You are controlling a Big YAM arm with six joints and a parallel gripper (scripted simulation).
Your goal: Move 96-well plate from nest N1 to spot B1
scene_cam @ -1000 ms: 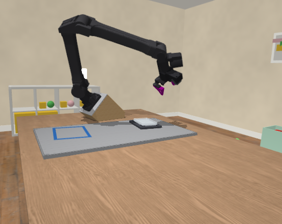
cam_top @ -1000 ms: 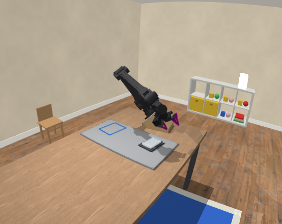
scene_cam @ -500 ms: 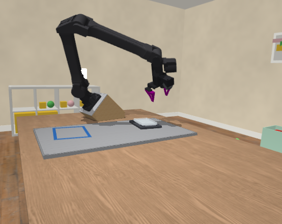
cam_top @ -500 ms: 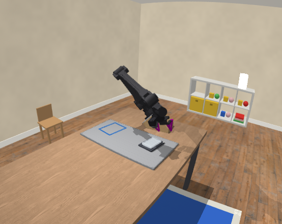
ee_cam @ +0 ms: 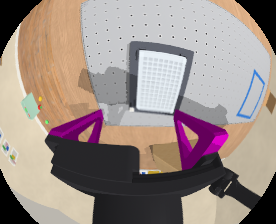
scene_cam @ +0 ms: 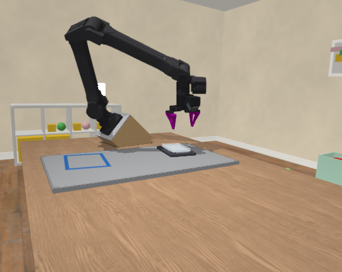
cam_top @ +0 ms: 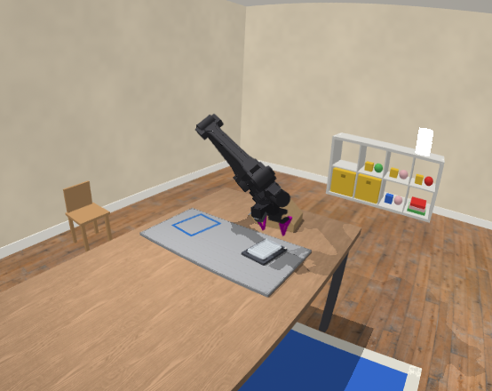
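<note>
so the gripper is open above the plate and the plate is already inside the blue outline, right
Not quite. The gripper is open above the plate, but the exterior view shows the plate in its dark nest, well apart from the blue outline.

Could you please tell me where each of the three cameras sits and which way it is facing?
Top: high off the table's near end, looking down its length at the grey deck, the whole arm and a white shelf.
Exterior: low beside the table, looking across the deck at the blue outline, the full arm and open gripper.
Wrist: on the arm behind the gripper, looking down between the purple jaws at the well plate.
All three views share the plate in its black nest and the blue outline.
</note>
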